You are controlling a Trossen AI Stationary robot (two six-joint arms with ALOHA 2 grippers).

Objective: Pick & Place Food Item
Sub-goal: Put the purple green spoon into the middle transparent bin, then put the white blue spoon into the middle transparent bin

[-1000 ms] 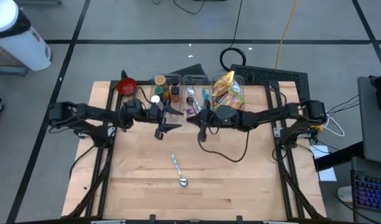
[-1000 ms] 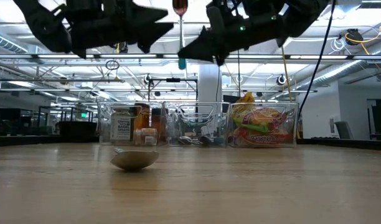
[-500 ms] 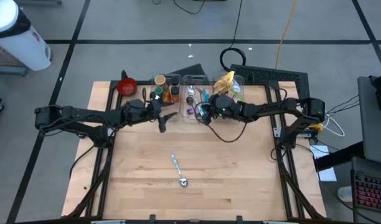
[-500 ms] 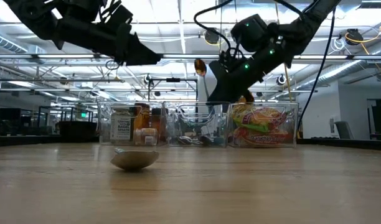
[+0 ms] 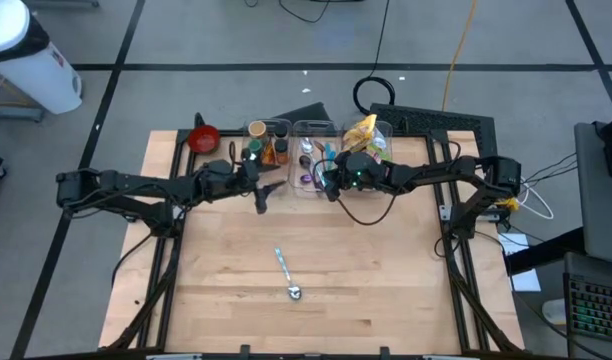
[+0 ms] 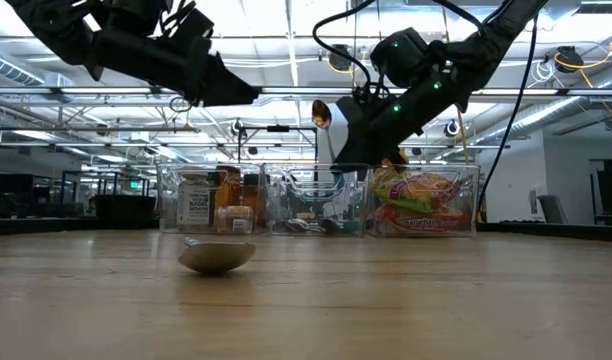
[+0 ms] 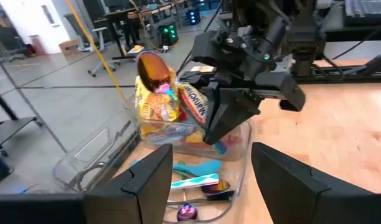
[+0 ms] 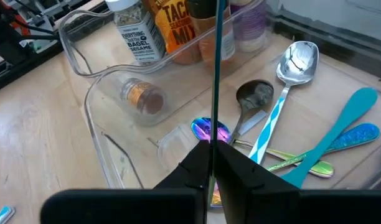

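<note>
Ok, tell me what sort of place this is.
Most likely a robotics lab or test hall. The wooden table sits in a black frame on an open concrete floor, loose cables trail across that floor, and the low view shows a big open room with exposed ceiling trusses and strip lights.

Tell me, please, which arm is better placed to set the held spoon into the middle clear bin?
Right. The right gripper already grips the copper spoon and hangs directly over the utensil bin; the left gripper is open, beside the spice bin.

Dark jointed arms (image 5: pixel 136 186), black cables, seemingly green indicator lights.
</note>
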